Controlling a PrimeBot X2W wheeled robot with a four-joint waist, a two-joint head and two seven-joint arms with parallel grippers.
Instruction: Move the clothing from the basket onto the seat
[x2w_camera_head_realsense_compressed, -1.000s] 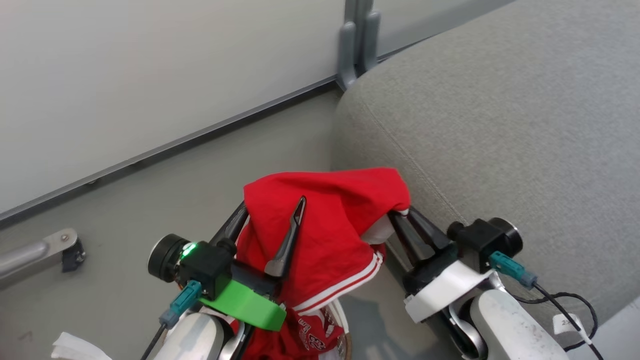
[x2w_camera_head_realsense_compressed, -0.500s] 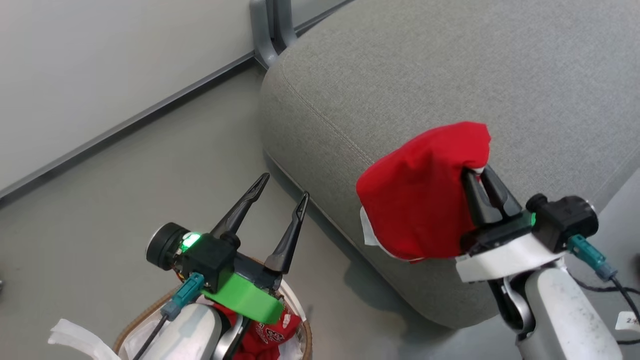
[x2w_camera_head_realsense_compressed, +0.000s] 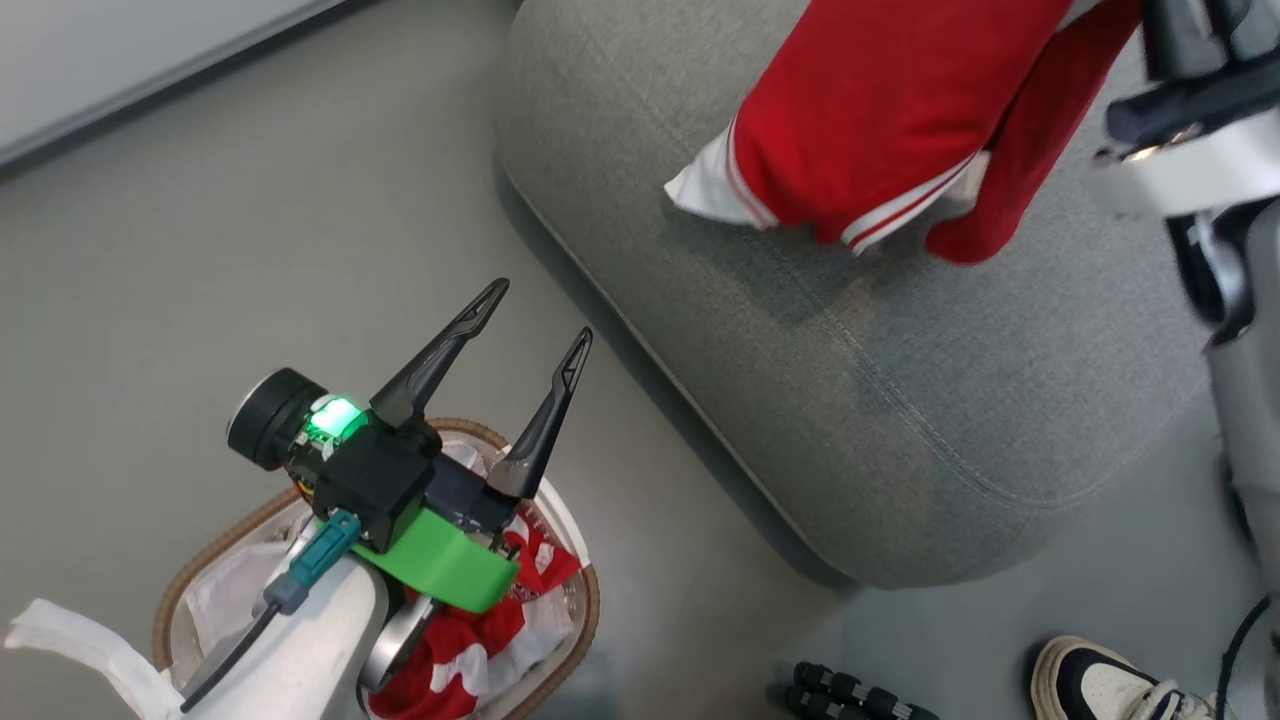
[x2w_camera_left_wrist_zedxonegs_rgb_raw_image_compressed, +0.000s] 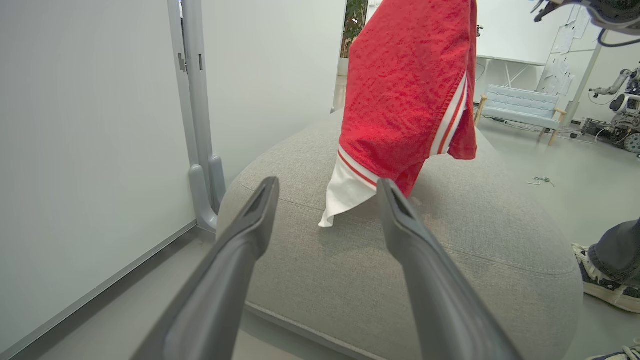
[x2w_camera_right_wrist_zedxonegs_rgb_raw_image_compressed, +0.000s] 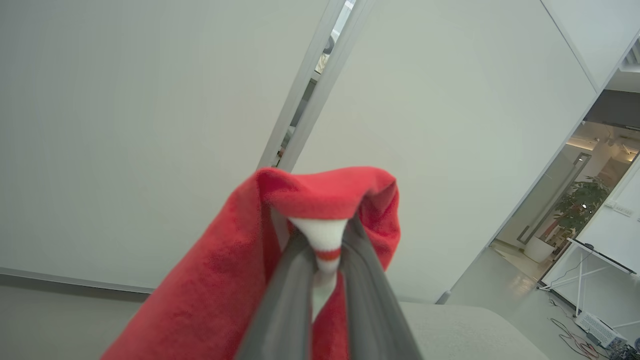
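A red garment (x2w_camera_head_realsense_compressed: 880, 110) with white stripes and trim hangs unfurled over the grey seat (x2w_camera_head_realsense_compressed: 860, 400), its lower hem close above the cushion. My right gripper (x2w_camera_right_wrist_zedxonegs_rgb_raw_image_compressed: 324, 247) is shut on the garment's white-trimmed edge, holding it from above at the head view's top right. My left gripper (x2w_camera_head_realsense_compressed: 540, 312) stands open with nothing between its fingers, above the basket (x2w_camera_head_realsense_compressed: 590, 600) at the lower left. More red clothing (x2w_camera_head_realsense_compressed: 450, 640) with white lettering lies in the basket. In the left wrist view the hanging garment (x2w_camera_left_wrist_zedxonegs_rgb_raw_image_compressed: 405, 85) shows beyond my open fingers (x2w_camera_left_wrist_zedxonegs_rgb_raw_image_compressed: 250, 225), over the seat (x2w_camera_left_wrist_zedxonegs_rgb_raw_image_compressed: 350, 270).
The basket stands on grey floor beside the seat's near corner. A white liner (x2w_camera_head_realsense_compressed: 60, 640) lies inside it. A person's shoe (x2w_camera_head_realsense_compressed: 1100, 680) and a black ribbed object (x2w_camera_head_realsense_compressed: 850, 690) lie on the floor at the lower right. A white wall panel (x2w_camera_left_wrist_zedxonegs_rgb_raw_image_compressed: 90, 125) runs behind.
The head camera has turned right and down. My right gripper has carried the red garment up and over the seat, where it now hangs open. My left gripper stays open over the basket.
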